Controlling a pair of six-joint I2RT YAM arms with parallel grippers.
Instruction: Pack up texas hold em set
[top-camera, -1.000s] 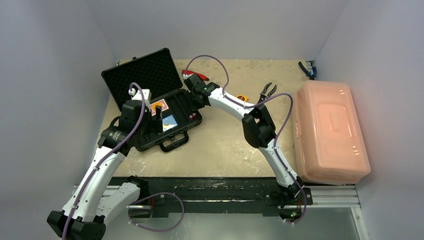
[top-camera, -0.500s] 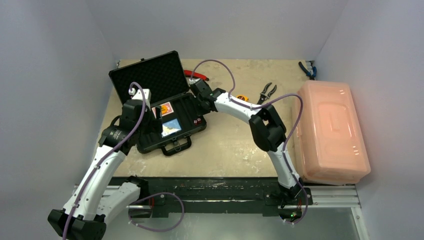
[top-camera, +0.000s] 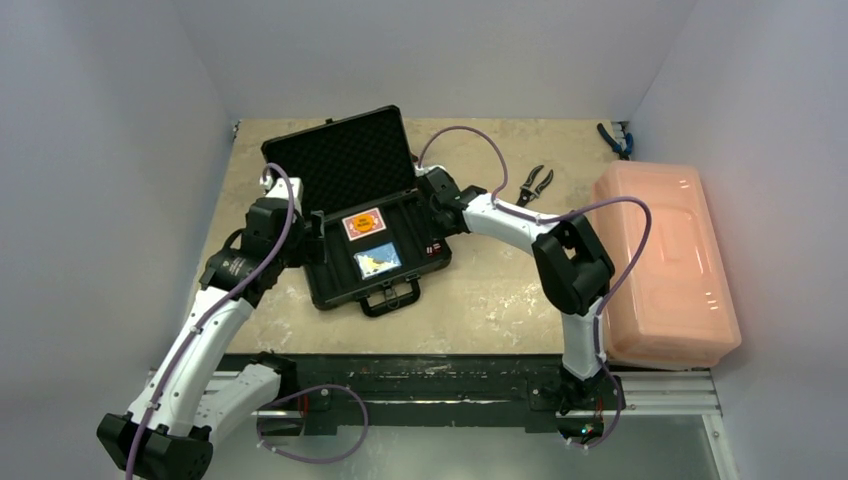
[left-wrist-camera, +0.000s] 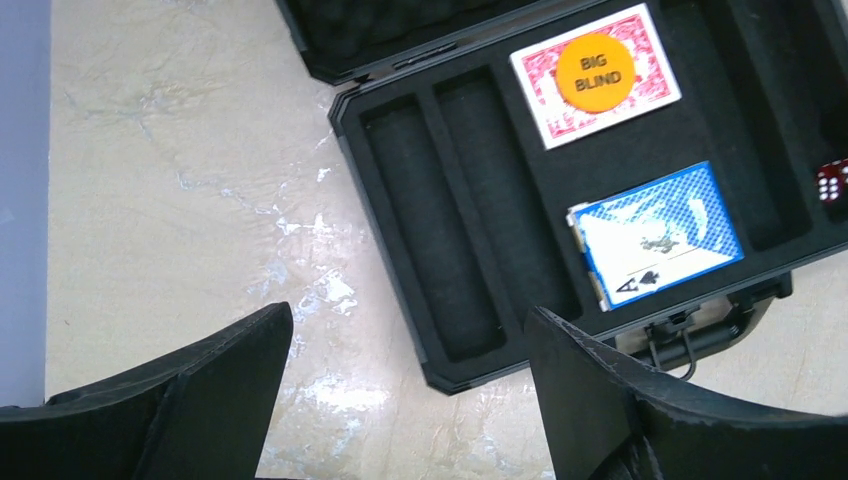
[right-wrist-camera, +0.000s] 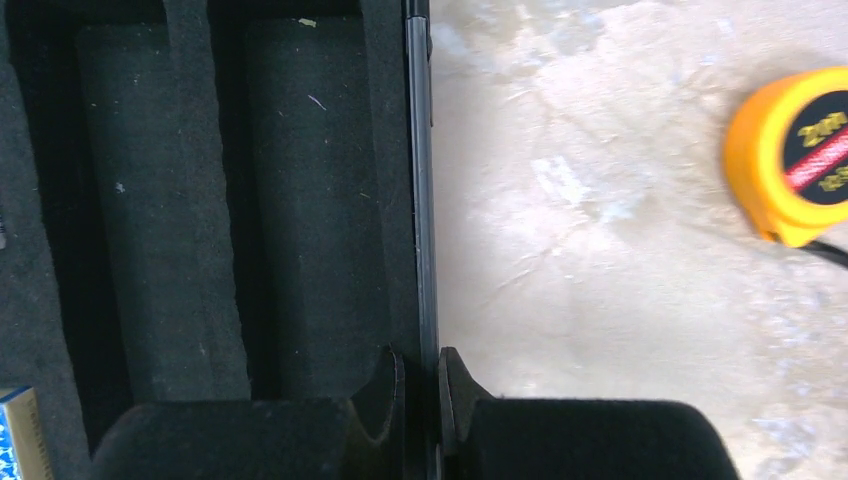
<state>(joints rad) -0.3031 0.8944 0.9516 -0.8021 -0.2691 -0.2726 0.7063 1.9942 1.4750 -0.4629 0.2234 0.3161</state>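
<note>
The black foam-lined hard briefcase (top-camera: 330, 264) has slid right to mid-table, right gripper (right-wrist-camera: 421, 385) pinched shut on its right wall (lid not yet closed); left gripper (left-wrist-camera: 405, 330) hovers wide open, empty.

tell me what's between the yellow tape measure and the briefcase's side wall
Nothing but bare tabletop; the right wrist view shows the tape measure lying apart from the briefcase wall.
</note>
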